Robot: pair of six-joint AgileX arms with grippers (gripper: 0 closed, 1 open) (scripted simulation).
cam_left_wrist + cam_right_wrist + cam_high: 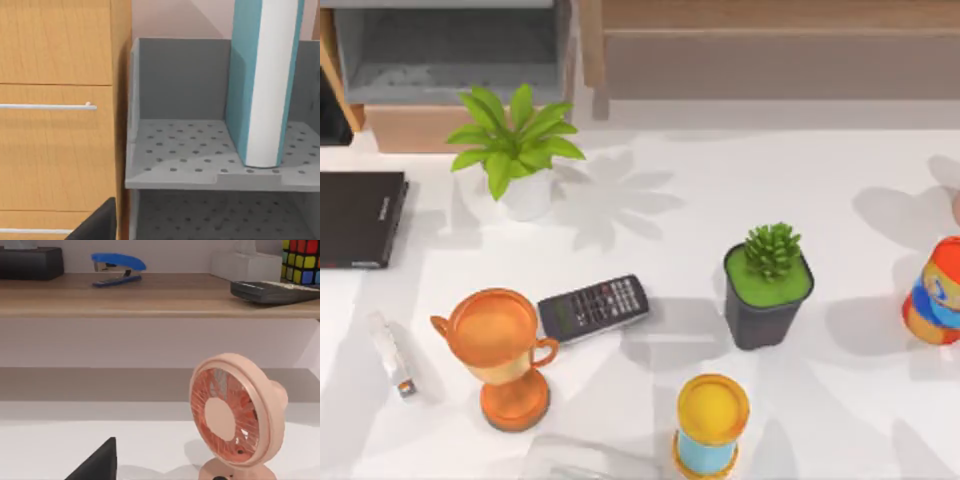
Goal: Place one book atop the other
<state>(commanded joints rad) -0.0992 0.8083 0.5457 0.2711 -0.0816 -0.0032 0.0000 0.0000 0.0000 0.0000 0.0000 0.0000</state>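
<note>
Bright even light, soft shadows (slightly blurred)

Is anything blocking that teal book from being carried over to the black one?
Nothing visible lies on the black book, flat at the table's left edge. The teal book stands upright on a grey shelf, open toward the left wrist camera. The leafy plant stands beside the black book, not on it.

The table (650, 220) is viewed from overhead. A grey perforated shelf (200, 160) is faced closely by the left wrist camera; a pink fan (235, 415) and wooden ledge (150, 297) by the right.
</note>
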